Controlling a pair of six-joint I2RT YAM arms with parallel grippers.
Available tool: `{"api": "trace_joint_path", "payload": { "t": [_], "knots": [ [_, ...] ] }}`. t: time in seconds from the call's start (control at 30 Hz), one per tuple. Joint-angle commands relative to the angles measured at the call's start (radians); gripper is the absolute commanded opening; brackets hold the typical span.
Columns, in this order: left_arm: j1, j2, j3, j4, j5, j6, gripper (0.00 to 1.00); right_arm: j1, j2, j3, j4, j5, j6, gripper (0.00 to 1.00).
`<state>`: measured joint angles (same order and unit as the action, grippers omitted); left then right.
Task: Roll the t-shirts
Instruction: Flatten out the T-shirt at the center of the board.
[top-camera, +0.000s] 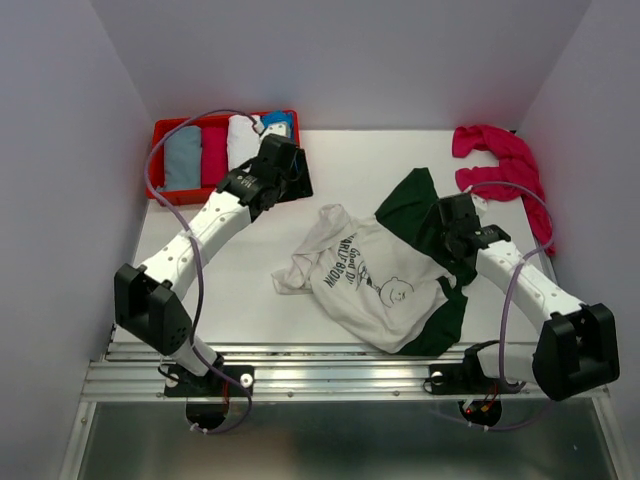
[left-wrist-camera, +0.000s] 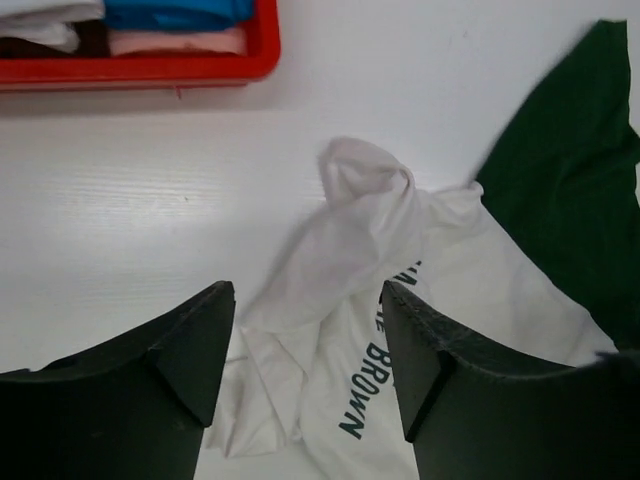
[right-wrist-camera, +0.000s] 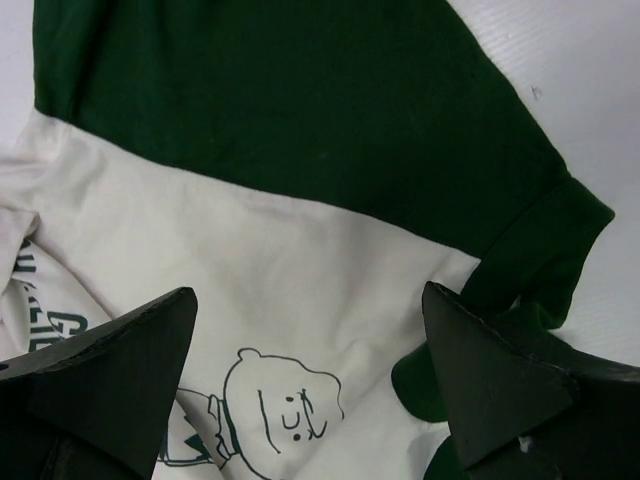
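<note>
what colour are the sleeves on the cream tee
Dark green sleeves on the cream t-shirt; this shows best in the right wrist view.

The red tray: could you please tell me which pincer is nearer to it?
Left. The left pincer is by the right end of the red tray; the right pincer hangs over the cream t-shirt, far off.

Overhead view looks down from behind; only the right wrist view sits close above the cream t-shirt (top-camera: 365, 272).
</note>
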<state>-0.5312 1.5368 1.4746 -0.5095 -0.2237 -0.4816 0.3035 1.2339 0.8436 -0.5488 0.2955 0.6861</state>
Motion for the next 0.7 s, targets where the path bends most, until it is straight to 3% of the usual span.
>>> {"api": "trace_joint_path", "payload": {
  "t": [0.0,0.1,0.3,0.67],
  "knots": [
    [-0.124,0.083,-0.011,0.016,0.037,-0.02,0.69,-0.06,0.036,0.097,0.085,-0.084,-0.051,0.99],
    [-0.217,0.17,0.032,-0.004,-0.003,-0.026,0.51,-0.089,0.036,0.114,0.085,-0.093,-0.062,1.0],
    [-0.314,0.336,0.117,0.017,-0.017,-0.046,0.54,-0.155,-0.004,0.065,0.084,-0.122,-0.072,1.0],
    [-0.317,0.548,0.231,0.039,-0.12,-0.052,0.57,-0.204,-0.094,-0.038,0.081,-0.163,-0.083,1.0]
  ]
}}
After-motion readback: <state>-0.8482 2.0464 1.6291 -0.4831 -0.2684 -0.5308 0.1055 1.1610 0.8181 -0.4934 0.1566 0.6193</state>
